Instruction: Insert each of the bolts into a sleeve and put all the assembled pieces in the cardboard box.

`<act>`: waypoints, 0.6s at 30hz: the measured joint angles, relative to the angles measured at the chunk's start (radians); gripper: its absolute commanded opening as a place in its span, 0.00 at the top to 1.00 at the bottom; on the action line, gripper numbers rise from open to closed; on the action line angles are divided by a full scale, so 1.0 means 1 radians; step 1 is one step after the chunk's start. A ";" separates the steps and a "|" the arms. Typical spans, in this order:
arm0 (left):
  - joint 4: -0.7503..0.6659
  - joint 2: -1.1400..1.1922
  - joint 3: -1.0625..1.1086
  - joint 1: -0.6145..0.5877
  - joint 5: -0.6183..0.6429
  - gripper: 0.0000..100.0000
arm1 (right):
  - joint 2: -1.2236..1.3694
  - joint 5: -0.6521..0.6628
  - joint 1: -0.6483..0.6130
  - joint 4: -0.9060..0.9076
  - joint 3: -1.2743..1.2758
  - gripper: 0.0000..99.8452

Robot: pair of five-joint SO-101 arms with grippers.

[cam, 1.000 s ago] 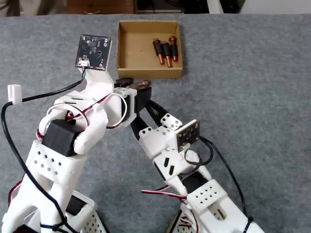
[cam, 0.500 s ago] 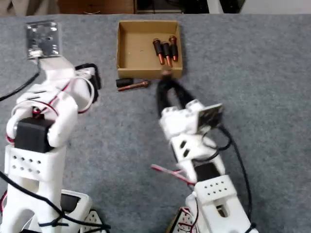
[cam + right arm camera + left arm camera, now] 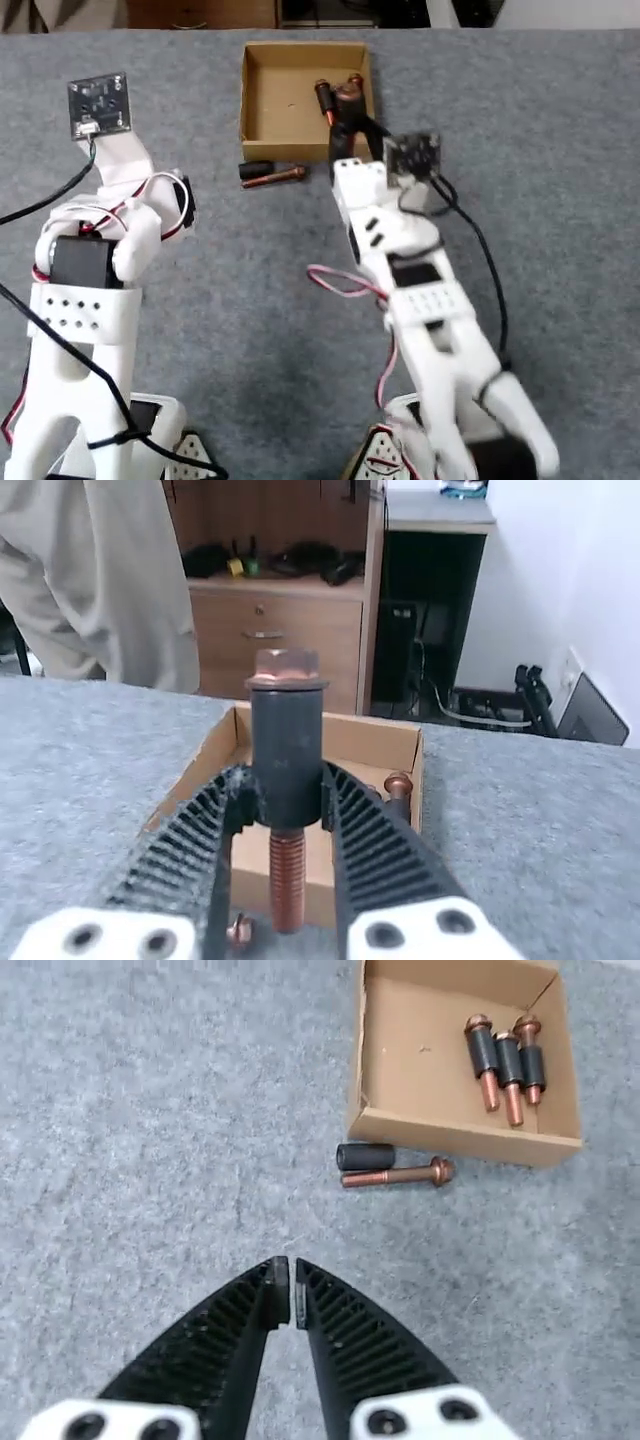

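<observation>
Seen from above, the right gripper (image 3: 350, 108) hides most of the three assembled pieces (image 3: 505, 1052) lying in the cardboard box (image 3: 243, 95). That arm is stretched forward over the box's near wall, its pincer clenched on an upright bolt-in-sleeve (image 3: 287, 742). The left gripper (image 3: 283, 1288), pressed closed on nothing, hangs over the grey table (image 3: 550, 150), well back from the loose sleeve (image 3: 365, 1156) and loose bolt (image 3: 395, 1174) just outside the box.

A sleeved bolt (image 3: 287, 755) hangs upright over the cardboard box (image 3: 270, 110); loose bolt (image 3: 277, 179) and black sleeve (image 3: 256, 170) lie outside.

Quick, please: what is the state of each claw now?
Left claw: closed, empty.
Right claw: closed on a sleeved bolt.
</observation>
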 measured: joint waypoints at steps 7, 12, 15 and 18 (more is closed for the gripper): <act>0.000 0.000 0.051 -0.002 -0.043 0.98 | 0.367 0.002 0.000 -0.132 -0.241 0.99; 0.000 0.000 0.068 -0.002 -0.049 0.98 | 0.606 0.002 0.000 -0.140 -0.442 1.00; 0.000 0.000 0.068 -0.002 -0.051 0.98 | 0.733 0.002 0.009 -0.140 -0.559 1.00; 0.000 0.000 0.068 -0.002 -0.051 0.98 | 0.848 0.002 0.021 -0.140 -0.667 1.00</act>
